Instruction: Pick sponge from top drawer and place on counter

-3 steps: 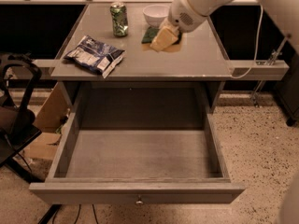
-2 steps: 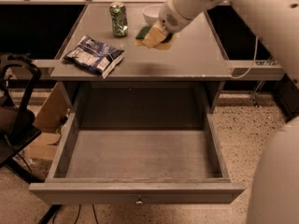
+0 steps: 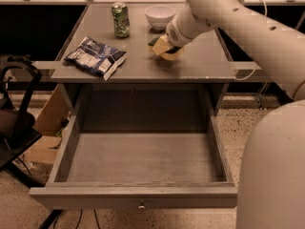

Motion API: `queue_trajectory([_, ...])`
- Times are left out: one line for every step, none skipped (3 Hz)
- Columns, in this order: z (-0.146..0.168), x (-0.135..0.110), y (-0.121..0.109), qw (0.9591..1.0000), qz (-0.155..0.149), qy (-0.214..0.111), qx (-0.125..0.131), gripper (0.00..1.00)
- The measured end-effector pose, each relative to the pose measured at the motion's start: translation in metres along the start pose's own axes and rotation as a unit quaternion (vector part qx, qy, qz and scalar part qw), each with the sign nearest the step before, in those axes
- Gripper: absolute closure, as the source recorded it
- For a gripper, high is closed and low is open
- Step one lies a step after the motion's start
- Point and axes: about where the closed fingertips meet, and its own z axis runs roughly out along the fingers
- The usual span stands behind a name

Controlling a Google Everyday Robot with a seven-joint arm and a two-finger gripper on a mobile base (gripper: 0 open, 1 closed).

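The top drawer (image 3: 133, 197) is pulled fully open below the counter, and its grey inside is bare; a small round knob (image 3: 141, 206) sits on its front panel. My gripper (image 3: 165, 47) is over the middle right of the counter (image 3: 143, 68), just in front of a white bowl. It is shut on the sponge (image 3: 156, 42), whose dark green face and yellow foam show at the gripper's tip, at or just above the counter surface. My white arm reaches in from the upper right and fills the right side of the view.
A blue-and-white snack bag (image 3: 96, 56) lies at the counter's front left. A green can (image 3: 120, 19) and a white bowl (image 3: 159, 15) stand at the back. A black chair (image 3: 14, 113) and a cardboard box (image 3: 45, 128) are on the floor at left.
My gripper has moved the sponge lower over the counter. The bag, can and drawer have not moved.
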Motion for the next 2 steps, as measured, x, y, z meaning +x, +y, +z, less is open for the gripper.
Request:
queue_trajectory([0.0043, 0.043, -0.0307, 0.9958, 0.083, 0.0, 0.039, 1.0])
queue_trajectory([0.005, 0.0491, -0.0347, 0.9937, 0.103, 0.0, 0.044, 0.86])
